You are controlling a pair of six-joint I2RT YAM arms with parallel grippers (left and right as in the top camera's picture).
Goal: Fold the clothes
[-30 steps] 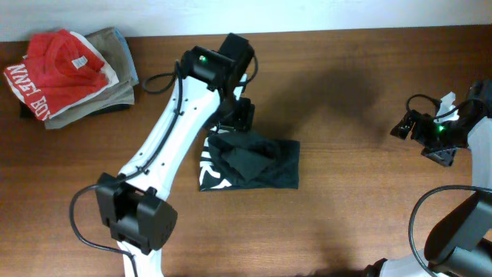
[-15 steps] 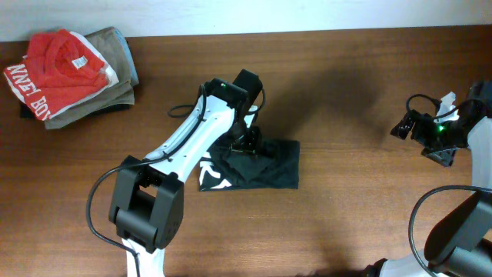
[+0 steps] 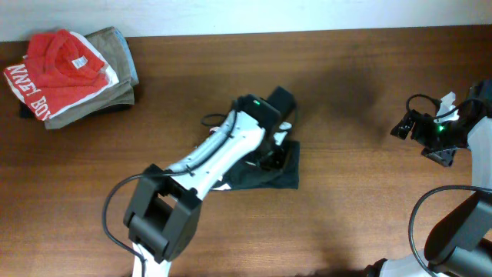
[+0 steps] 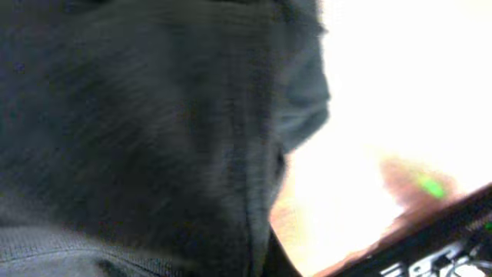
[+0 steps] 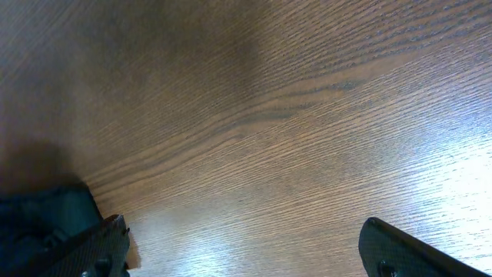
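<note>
Left arm down on the shirt, right arm parked wide.

Overhead: the very dark green-black soft T-shirt lies bunched mid-table, its long axis left-right. My left gripper sits directly over its upper right part and is far nearer than the right gripper. A red shirt with white lettering lies on a folded khaki garment in the far corner. Left wrist: blurred dark fabric covers the left and middle of the view, so I can't tell the jaw state. Right wrist: fingers are spread over the brown wooden table, holding nothing.
</note>
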